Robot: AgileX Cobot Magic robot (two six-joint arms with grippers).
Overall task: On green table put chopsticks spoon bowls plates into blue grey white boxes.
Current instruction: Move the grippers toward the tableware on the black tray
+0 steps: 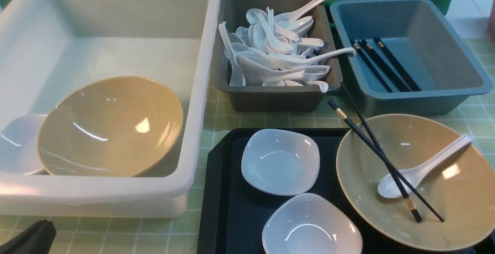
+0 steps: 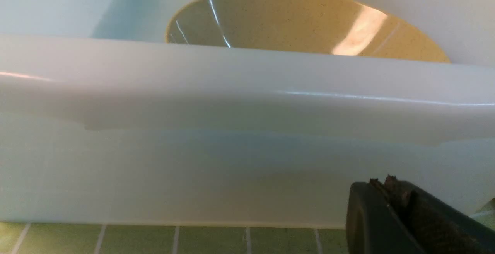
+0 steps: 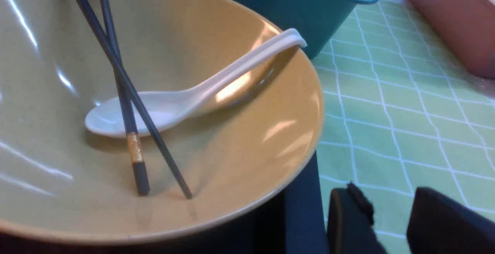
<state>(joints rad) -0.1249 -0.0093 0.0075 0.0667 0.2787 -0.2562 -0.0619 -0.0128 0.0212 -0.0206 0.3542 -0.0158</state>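
1. Left gripper point(image 2: 386, 184) hangs low, just in front of the white box's point(image 1: 96, 198) near wall. Its fingers are pressed together and hold nothing.
2. Right gripper point(image 3: 386, 207) hovers over the green checked table point(image 1: 475, 118), just beside the rim of the big tan bowl point(image 1: 456, 207). Its fingers are apart and the gap is bare.
3. That big tan bowl sits on the black tray point(image 1: 232, 207). A white spoon point(image 1: 421, 169) lies inside it, handle propped on the far rim.
4. A crossed pair of black chopsticks point(image 1: 387, 162) lies over the spoon's scoop, with the far ends poking out past the bowl's rim.
5. Two small white dishes share the tray: one at the back point(image 1: 280, 161), one at the front point(image 1: 311, 225).
6. In the white box a second tan bowl point(image 1: 110, 126) leans tilted, partly over a small white dish point(image 1: 17, 145).
7. The grey box point(image 1: 270, 99) is heaped with white spoons point(image 1: 274, 53).
8. The blue box point(image 1: 417, 105) holds three black chopsticks point(image 1: 386, 66), lying side by side.
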